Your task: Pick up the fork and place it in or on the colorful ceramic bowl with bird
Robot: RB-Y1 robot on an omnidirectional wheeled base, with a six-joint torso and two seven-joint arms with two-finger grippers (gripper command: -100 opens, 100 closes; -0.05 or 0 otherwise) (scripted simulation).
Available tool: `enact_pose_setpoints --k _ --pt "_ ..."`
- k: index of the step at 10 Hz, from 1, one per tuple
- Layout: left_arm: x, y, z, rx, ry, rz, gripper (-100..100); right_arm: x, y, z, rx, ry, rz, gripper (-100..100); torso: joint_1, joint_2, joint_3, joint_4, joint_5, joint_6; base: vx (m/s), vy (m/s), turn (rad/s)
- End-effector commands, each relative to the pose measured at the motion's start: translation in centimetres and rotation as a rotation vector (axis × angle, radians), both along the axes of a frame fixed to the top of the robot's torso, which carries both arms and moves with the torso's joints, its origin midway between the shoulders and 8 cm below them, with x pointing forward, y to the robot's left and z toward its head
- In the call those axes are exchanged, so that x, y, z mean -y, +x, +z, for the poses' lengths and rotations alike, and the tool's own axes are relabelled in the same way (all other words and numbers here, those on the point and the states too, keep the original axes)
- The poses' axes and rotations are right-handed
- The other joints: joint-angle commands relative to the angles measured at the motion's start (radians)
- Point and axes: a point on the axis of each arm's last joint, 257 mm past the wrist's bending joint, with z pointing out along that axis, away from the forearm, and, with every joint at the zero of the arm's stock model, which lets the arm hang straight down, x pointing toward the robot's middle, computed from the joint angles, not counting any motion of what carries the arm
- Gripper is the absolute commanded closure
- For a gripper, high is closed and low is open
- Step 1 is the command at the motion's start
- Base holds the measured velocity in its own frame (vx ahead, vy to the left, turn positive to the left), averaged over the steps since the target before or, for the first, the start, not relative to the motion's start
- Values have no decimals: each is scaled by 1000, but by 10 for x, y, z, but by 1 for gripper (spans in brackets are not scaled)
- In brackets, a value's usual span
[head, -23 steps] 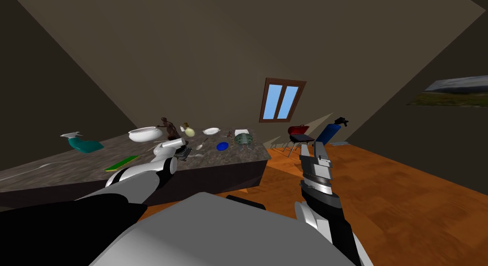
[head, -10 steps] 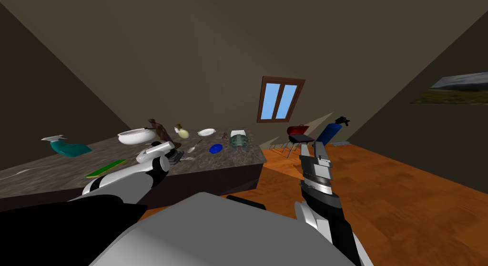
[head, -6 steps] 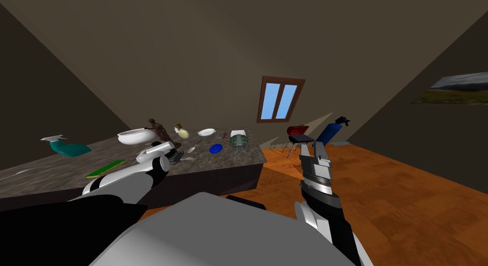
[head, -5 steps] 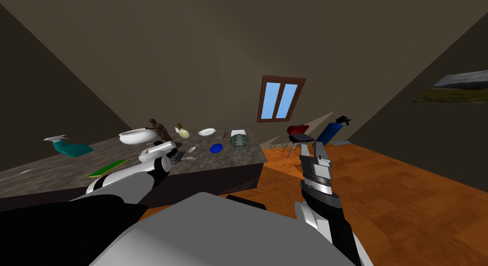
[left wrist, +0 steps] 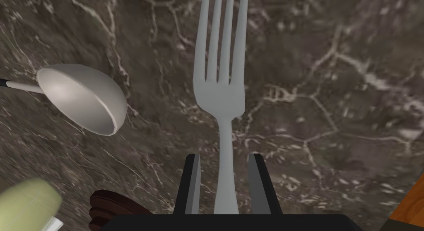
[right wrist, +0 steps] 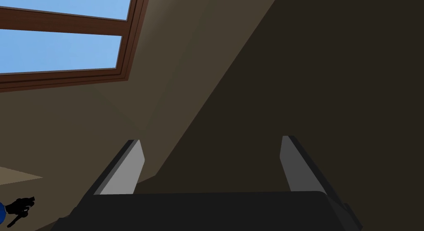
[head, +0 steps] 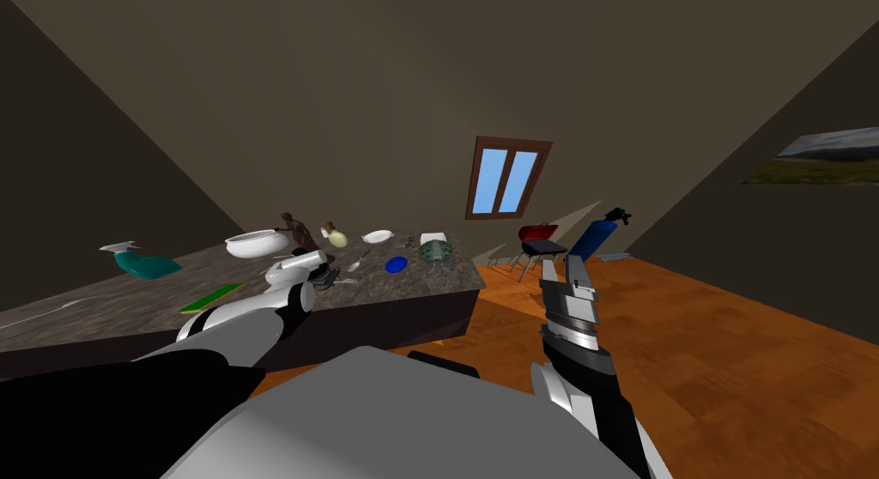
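Not gripped yet: fork's handle between fingers of open left gripper, ladle beside the tines, marble counter just beneath; not yet lifted. Left to do: grip, lift, carry right to blue dish, likely the bowl meant, and release. Farther right, right gripper spread wide, idle.

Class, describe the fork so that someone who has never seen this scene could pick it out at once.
Find the dark, marble-veined counter, then the left end effector over it. The fork is the plain light grey piece whose handle runs between that end effector's two fingers. Unlike the round-bowled spoon beside it, it ends in straight tines.
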Motion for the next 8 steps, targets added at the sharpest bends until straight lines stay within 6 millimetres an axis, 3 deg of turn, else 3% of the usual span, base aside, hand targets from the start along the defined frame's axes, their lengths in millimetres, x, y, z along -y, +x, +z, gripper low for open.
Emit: enact_pose_setpoints --k 1,2,3,5,6,8 --pt "9 7 0 -8 4 2 100 0 0 0 0 0 0 0 0 0 0 0 0 0 -60 57 -2" --pt "9 8 1 -3 2 12 100 0 0 0 0 0 0 0 0 0 0 0 0 0 -21 35 -11" --pt "22 21 3 -4 0 -2 100 0 0 0 0 0 0 0 -1 -2 -1 0 0 -1 -50 69 22" --pt "23 23 4 -4 4 14 100 0 0 0 0 0 0 0 0 -1 0 0 0 0 -37 48 -8" --pt "38 36 5 -6 1 -1 100 0 0 0 0 0 0 0 -1 -1 -1 0 -1 -1 -76 64 22" --pt "39 38 6 -4 5 14 100 0 0 0 0 0 0 0 1 1 1 0 0 -1 -46 56 -7"
